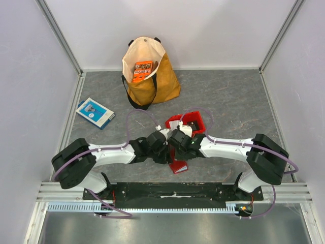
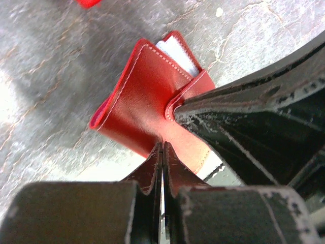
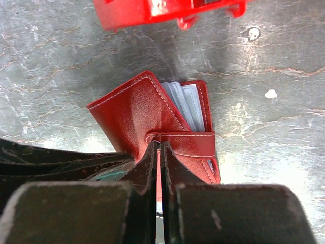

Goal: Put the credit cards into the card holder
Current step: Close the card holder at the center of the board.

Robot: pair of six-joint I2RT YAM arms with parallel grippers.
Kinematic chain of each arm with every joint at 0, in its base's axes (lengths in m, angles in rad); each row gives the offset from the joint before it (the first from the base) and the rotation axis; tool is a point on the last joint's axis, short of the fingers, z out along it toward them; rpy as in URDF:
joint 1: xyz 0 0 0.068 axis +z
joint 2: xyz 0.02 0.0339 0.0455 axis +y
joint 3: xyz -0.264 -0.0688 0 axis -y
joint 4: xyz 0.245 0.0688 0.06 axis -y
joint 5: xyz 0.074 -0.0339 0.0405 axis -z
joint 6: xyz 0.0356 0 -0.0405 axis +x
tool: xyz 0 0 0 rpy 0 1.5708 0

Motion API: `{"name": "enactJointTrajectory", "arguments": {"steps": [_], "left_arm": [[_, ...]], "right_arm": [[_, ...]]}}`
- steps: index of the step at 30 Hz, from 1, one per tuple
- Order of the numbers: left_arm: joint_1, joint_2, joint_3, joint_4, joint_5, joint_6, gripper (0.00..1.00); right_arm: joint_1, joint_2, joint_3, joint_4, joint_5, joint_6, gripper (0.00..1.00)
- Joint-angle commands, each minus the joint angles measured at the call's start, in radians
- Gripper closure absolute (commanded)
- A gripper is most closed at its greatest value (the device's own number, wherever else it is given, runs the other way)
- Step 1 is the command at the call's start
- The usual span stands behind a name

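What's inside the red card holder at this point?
At the card holder's open edge, pale whitish-grey layers show, either cards or pocket sleeves; I cannot tell which. The folded red cover and snap tab hide the rest, so no count is possible.

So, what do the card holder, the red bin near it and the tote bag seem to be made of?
The card holder is probably leather or imitation leather: smooth, with a soft sheen and pale stitching along the edges. The red bin looks like hard moulded plastic with glossy highlights. The tote bag seems to be cloth, likely canvas: matte, mustard outside, cream lining, soft creases.
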Motion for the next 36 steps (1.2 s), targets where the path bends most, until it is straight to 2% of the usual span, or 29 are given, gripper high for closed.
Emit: {"name": "enactJointTrajectory", "arguments": {"steps": [1, 10, 16, 22, 27, 30, 36], "left_arm": [[-0.007, -0.091, -0.083, 0.016, -0.119, -0.057, 0.97], [-0.007, -0.182, -0.16, 0.067, -0.147, -0.102, 0.96], [-0.008, -0.17, -0.146, 0.071, -0.147, -0.085, 0.95], [-0.007, -0.176, -0.159, 0.085, -0.148, -0.091, 0.95], [-0.001, -0.17, -0.163, 0.094, -0.142, -0.086, 0.96], [0.001, -0.179, -0.171, 0.096, -0.137, -0.083, 0.96], [0.008, -0.187, -0.163, 0.09, -0.127, -0.066, 0.96]], "right_arm": [[0.057, 0.348, -0.248, -0.006, -0.055, 0.067, 0.96], [0.092, 0.339, -0.281, 0.019, -0.066, 0.135, 0.96], [0.125, 0.444, -0.223, -0.015, -0.086, 0.098, 0.94], [0.152, 0.471, -0.22, -0.012, -0.118, 0.112, 0.94], [0.163, 0.543, -0.234, 0.043, -0.176, 0.115, 0.93], [0.161, 0.483, -0.232, 0.022, -0.141, 0.129, 0.93], [0.131, 0.27, -0.09, -0.128, 0.067, 0.13, 0.85]]}}
